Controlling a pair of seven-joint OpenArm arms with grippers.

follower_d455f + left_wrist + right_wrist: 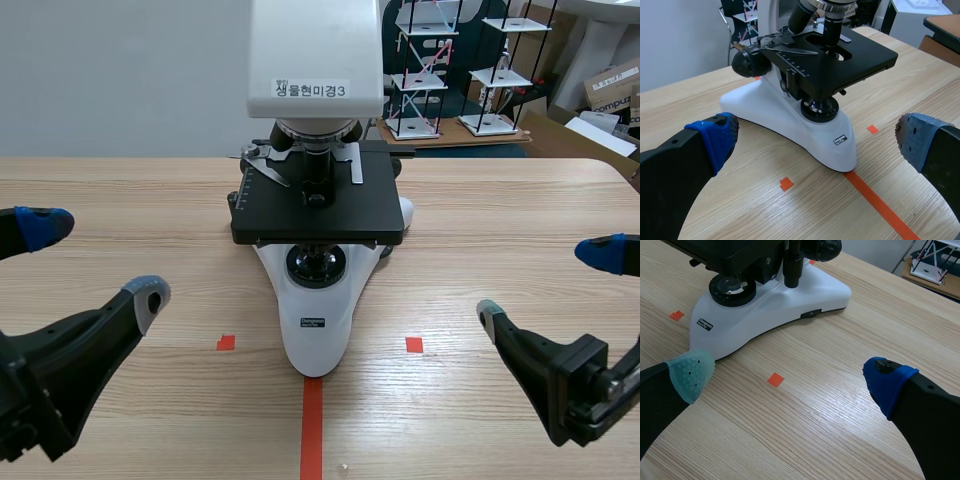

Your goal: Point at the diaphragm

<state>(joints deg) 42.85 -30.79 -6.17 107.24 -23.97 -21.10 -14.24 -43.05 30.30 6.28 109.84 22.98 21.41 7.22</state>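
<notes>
A white microscope (315, 330) with a black stage (318, 205) stands at the table's middle, its white head carrying a label. On its base, under the stage, sits a round black lens ring (316, 265), also seen in the left wrist view (820, 109) and the right wrist view (732, 289). The fittings right under the stage are dark and mostly hidden. My left gripper (97, 260) is open, low at the left, well short of the microscope (790, 120). My right gripper (545, 283) is open at the right, apart from the base (770, 305). Both hold nothing.
A black focus knob (746, 63) sticks out from the microscope's side. Behind the table stand white racks (420, 70) and cardboard boxes (610, 85). Bare wood lies on both sides of the base.
</notes>
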